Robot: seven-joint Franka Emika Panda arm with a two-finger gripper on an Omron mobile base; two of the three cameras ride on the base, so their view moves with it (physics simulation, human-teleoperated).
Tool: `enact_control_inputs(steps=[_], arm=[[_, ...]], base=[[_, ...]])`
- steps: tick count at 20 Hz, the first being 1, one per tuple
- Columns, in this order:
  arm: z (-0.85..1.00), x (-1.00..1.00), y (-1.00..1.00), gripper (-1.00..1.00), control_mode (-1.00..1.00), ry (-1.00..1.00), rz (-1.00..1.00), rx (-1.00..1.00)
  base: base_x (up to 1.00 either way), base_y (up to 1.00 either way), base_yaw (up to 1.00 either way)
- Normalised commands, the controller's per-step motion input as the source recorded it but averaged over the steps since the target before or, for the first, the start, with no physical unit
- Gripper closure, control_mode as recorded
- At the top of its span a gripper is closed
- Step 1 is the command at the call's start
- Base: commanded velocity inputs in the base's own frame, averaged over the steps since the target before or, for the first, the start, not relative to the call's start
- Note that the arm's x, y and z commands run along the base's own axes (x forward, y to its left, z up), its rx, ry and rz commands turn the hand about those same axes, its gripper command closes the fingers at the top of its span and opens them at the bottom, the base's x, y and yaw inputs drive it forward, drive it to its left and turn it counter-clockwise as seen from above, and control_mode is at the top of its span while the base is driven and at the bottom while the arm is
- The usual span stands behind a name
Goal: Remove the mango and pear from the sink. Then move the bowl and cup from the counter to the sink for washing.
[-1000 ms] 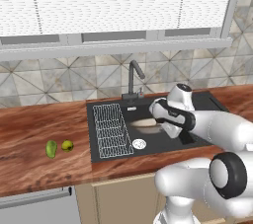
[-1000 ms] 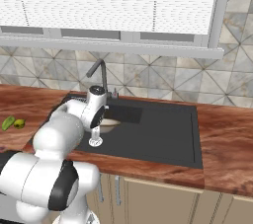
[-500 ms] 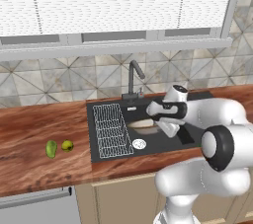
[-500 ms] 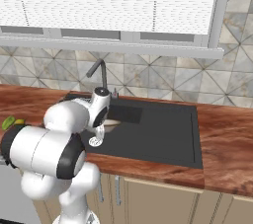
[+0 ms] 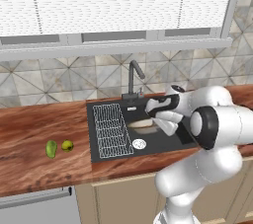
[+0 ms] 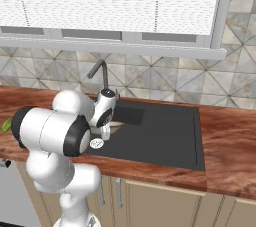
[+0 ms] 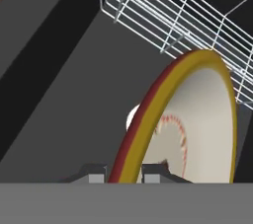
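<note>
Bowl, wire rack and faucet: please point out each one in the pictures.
bowl (image 7: 207, 119), hand view, on its pale inner surface.
wire rack (image 5: 112, 130), left base view, on the middle of the white grid.
faucet (image 6: 103, 74), right base view, on its dark upright pipe.

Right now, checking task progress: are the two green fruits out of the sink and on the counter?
Yes, both green fruits lie on the counter, left of the sink.
</note>
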Motion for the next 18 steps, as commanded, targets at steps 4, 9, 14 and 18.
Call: enact_control_inputs(steps=[4,9,14,18], arm=[[-0.25,0.21,-0.01,1.00,-1.00,0.00,0.01,0.00],[-0.23,0.18,-0.01,1.00,-1.00,0.00,0.01,0.00],[-0.25,0.20,0.00,1.00,-1.00,0.00,0.01,0.00],[-0.24,0.23,0.00,1.00,-1.00,0.00,0.03,0.00]], base=[[0.00,0.00,0.00],[0.00,0.00,0.00],[0.00,0.00,0.00],[0.00,0.00,0.00]])
